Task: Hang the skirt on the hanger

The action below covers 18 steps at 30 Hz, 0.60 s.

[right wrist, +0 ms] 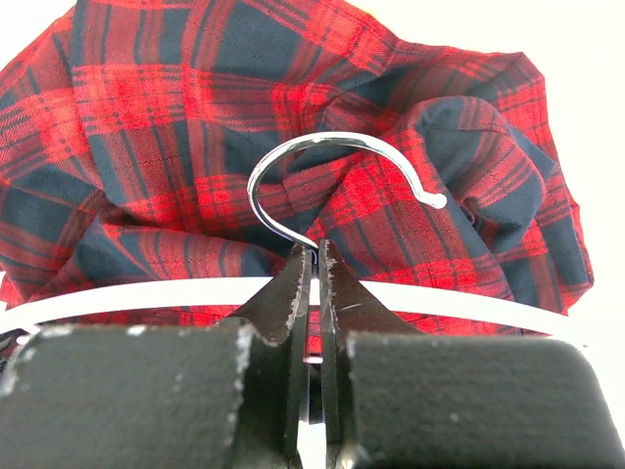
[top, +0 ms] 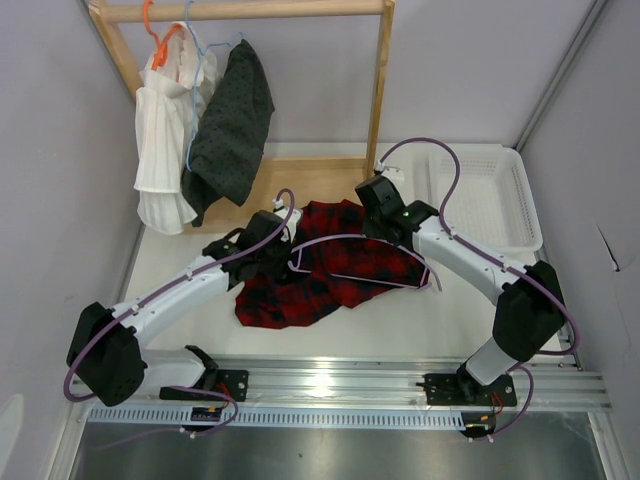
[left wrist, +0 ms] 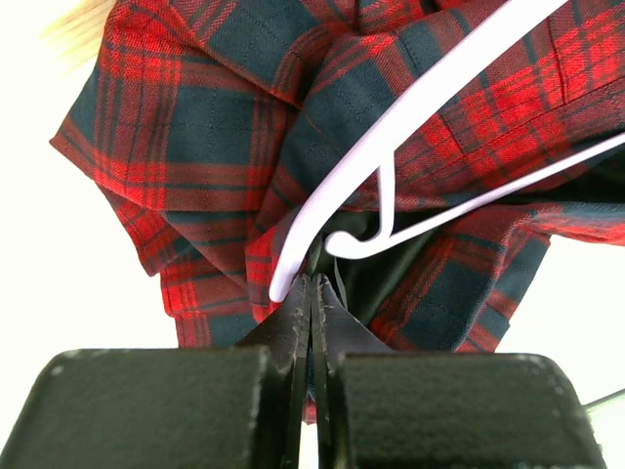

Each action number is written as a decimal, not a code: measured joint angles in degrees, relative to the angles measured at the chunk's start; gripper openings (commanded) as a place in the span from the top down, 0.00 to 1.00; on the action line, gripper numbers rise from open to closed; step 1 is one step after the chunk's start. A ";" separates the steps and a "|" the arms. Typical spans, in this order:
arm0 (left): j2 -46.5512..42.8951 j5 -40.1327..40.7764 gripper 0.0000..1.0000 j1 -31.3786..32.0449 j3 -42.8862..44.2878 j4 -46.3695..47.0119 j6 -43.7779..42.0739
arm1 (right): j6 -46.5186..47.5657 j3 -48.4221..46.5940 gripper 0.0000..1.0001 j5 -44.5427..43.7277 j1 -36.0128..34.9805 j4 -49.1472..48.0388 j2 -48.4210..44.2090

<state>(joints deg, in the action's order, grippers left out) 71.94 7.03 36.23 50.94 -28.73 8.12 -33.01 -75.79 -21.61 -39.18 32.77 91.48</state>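
The red-and-black checked skirt (top: 300,288) lies crumpled on the white table between the arms. The lilac hanger (top: 340,238) lies across its top. My left gripper (top: 284,256) is at the hanger's left end; in the left wrist view the gripper (left wrist: 312,279) is shut on a fold of the skirt (left wrist: 195,127) right beside the hanger's tip (left wrist: 285,278). My right gripper (top: 373,231) is shut on the hanger at the foot of its metal hook (right wrist: 322,143). The right wrist view shows the gripper (right wrist: 314,250), the hanger's bar (right wrist: 146,297) and the skirt (right wrist: 146,117) beneath.
A wooden clothes rack (top: 381,90) stands at the back. On it hang a white pleated garment (top: 163,135) on an orange hanger and a dark dotted garment (top: 235,120) on a pale blue hanger. A white basket (top: 525,200) sits at the back right.
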 measured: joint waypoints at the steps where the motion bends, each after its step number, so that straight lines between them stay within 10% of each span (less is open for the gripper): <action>1: -0.02 -0.20 1.00 0.00 -0.04 0.17 0.00 | 0.00 0.00 1.00 -0.04 -0.15 0.00 0.00; 18: -0.07 -2.86 1.00 -0.04 -0.39 0.83 -0.02 | -0.22 -0.22 1.00 0.04 -0.68 0.02 0.33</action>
<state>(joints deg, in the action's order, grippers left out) 71.88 4.16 36.18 50.54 -27.90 8.10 -33.23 -76.01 -21.56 -39.86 32.80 91.81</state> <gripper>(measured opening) 0.005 0.033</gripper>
